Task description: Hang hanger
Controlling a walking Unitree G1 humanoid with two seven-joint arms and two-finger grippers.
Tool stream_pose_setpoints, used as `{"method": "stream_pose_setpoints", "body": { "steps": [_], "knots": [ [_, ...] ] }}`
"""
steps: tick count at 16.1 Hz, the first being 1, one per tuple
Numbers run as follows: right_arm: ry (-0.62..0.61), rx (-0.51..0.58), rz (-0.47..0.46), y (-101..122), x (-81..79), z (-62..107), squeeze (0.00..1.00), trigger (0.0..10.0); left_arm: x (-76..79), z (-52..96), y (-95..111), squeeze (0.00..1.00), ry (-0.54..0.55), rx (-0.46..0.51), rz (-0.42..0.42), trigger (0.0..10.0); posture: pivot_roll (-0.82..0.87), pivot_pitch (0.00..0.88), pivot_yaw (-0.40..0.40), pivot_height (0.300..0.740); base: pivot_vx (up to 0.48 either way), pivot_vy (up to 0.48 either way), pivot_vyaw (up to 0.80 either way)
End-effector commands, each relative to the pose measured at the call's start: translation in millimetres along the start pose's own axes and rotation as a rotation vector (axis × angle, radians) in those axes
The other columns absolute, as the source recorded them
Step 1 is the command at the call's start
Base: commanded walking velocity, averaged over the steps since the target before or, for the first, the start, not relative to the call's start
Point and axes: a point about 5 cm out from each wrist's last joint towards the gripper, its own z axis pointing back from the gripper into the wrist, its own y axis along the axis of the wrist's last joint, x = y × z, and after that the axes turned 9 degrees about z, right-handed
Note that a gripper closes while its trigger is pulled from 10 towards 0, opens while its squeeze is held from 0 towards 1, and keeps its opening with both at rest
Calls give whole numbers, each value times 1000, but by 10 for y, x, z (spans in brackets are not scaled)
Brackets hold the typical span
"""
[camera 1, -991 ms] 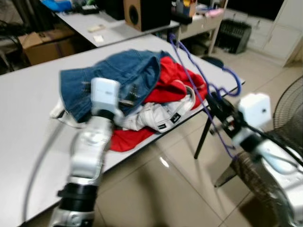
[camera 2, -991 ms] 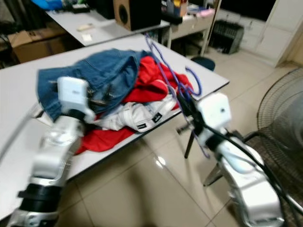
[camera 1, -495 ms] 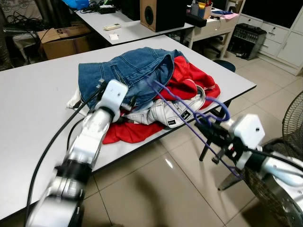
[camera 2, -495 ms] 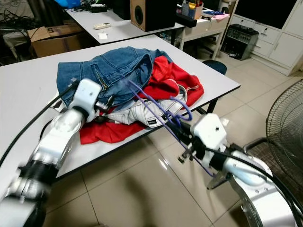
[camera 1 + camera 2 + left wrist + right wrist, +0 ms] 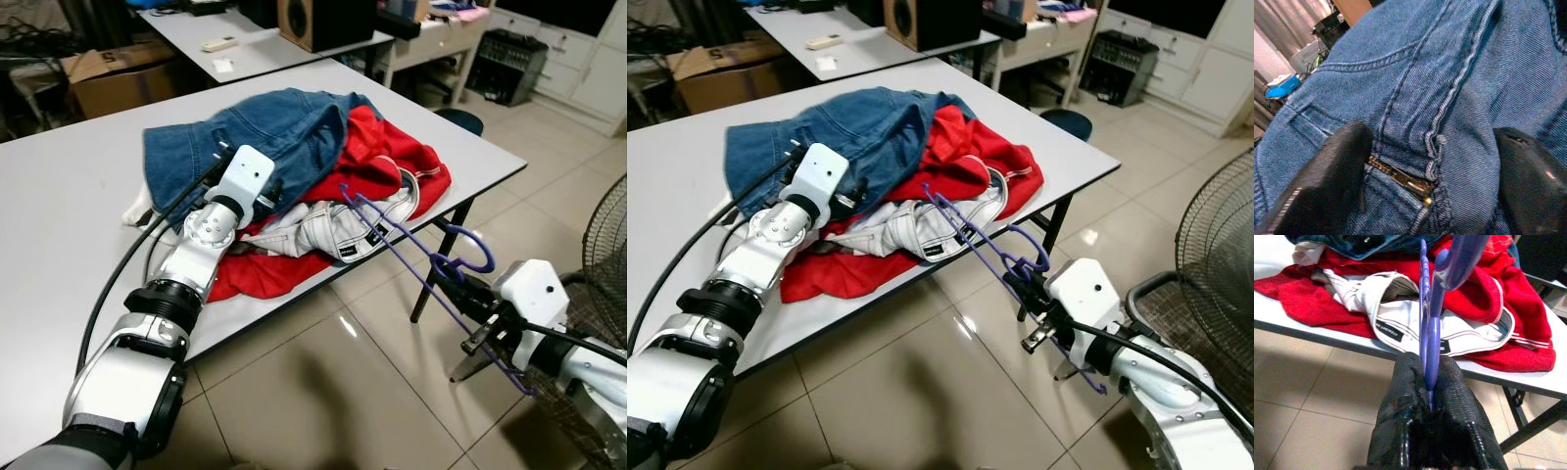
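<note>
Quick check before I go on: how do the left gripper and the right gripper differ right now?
The left gripper is open, fingers spread on the blue denim garment atop the pile; the right gripper is shut on the purple hanger. The left is over the white table; the right is off the table's edge, above the tiled floor. Both have black fingers.

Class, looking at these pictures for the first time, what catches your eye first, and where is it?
A heap of clothes, blue denim jeans over a red garment, lies on the white table. The left gripper presses open jaws into the denim, while the right gripper, beside the table's edge, clamps a purple plastic hanger.
</note>
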Motion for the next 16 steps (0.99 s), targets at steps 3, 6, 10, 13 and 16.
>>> {"method": "stream_pose_setpoints", "body": {
  "steps": [3, 6, 10, 13, 16],
  "knots": [
    [0, 18, 23, 38, -4, 42, 0, 10000, -169, -3, -26, 0, 84, -13, -81, 4863, -126, 48, 45, 740, 0, 0, 0],
    [55, 46, 22, 83, -63, 39, 0, 10000, -242, 8, 88, 0, 62, 75, 15, 10000, -120, 50, 43, 740, 0, 0, 0],
    [130, 88, 20, 169, -99, 64, 0, 10000, -173, 73, 170, 0, -83, 168, 37, 10000, -110, 46, 35, 740, 0, 0, 0],
    [150, 84, 28, 166, -81, 63, 0, 10000, -308, 88, 105, 1000, -58, 116, -18, 10000, -110, 46, 35, 740, 0, 0, 0],
    [159, 92, 30, 183, -86, 37, 0, 10000, -432, 87, 18, 0, 40, 41, -137, 10000, -110, 38, 29, 740, 0, 0, 0]
  ]
}}
